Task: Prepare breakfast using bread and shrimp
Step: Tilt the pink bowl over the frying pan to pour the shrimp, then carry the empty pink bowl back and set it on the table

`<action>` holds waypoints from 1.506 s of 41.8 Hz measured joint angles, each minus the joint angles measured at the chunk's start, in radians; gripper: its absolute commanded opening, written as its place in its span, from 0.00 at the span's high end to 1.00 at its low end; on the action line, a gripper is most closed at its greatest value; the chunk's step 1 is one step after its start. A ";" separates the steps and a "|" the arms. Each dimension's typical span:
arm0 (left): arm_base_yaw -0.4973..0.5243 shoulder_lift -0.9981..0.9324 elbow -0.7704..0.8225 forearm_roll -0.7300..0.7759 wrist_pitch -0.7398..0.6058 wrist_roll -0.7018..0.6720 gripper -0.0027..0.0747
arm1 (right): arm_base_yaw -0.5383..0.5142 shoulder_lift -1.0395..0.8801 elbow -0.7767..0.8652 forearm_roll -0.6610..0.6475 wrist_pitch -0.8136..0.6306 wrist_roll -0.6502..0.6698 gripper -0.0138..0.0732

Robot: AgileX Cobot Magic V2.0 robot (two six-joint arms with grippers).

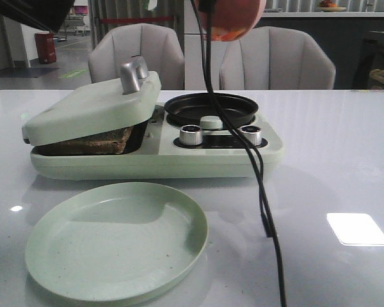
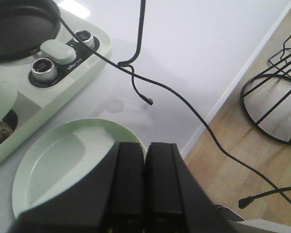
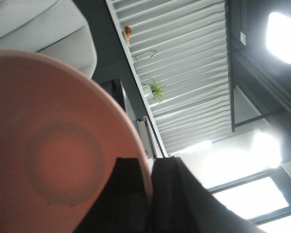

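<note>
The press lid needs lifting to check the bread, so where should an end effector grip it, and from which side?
Grip the silver handle on top of the lid, coming from above. It stands proud of the lid's smooth sloping top, while the lid's edges look broad and rounded.

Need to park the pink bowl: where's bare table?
Bare table lies right of the breakfast maker, past the black cable. The green plate fills the front left. The right gripper holds the pink bowl high.

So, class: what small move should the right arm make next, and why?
Probably tip the large pink bowl a little further: the right gripper grips its rim, holding it tilted, apparently above the round black pan, which looks empty.
</note>
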 measured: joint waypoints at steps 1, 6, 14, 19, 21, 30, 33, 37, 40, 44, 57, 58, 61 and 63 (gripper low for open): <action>0.000 0.000 0.000 0.000 0.000 0.000 0.84 | 0.000 -0.002 -0.005 0.000 0.000 0.000 0.79; 0.000 0.000 0.000 0.000 -0.007 0.000 0.84 | 0.002 -0.008 -0.018 -0.006 -0.011 -0.008 0.79; 0.000 0.000 0.000 0.000 -0.024 0.000 0.83 | 0.003 -0.004 -0.034 0.002 -0.028 -0.044 0.79; 0.000 0.000 0.000 0.000 -0.024 0.000 0.84 | 0.003 -0.004 -0.065 -0.002 -0.026 -0.044 0.79; 0.000 0.000 0.000 0.000 -0.024 0.000 0.83 | 0.003 -0.004 -0.070 -0.004 -0.026 -0.044 0.79; 0.000 0.000 0.000 0.000 -0.026 0.000 0.83 | 0.003 -0.004 -0.117 -0.001 -0.036 -0.049 0.79; 0.000 0.000 0.000 0.000 -0.026 0.000 0.83 | 0.004 -0.004 -0.135 -0.005 -0.036 -0.049 0.79; 0.000 0.000 0.000 0.000 -0.026 0.000 0.83 | 0.004 -0.006 -0.141 -0.005 -0.027 -0.049 0.79; 0.000 0.000 0.000 0.000 -0.026 0.000 0.84 | 0.004 -0.006 -0.141 0.003 0.001 -0.049 0.79; 0.000 0.000 0.000 0.006 -0.028 0.000 0.83 | 0.004 -0.022 -0.141 0.085 0.063 -0.056 0.79; 0.000 0.000 0.000 0.040 -0.028 0.000 0.84 | -0.109 -0.294 -0.021 0.793 0.123 -0.132 0.79; 0.000 0.000 0.000 0.039 -0.028 0.000 0.84 | -0.122 -0.322 0.015 0.832 0.121 -0.132 0.79; 0.000 0.000 0.000 0.041 -0.028 0.000 0.84 | -0.167 -0.397 0.137 0.906 0.105 -0.133 0.79; 0.000 0.000 0.000 0.041 -0.028 0.000 0.84 | -0.191 -0.437 0.216 0.939 0.092 -0.133 0.79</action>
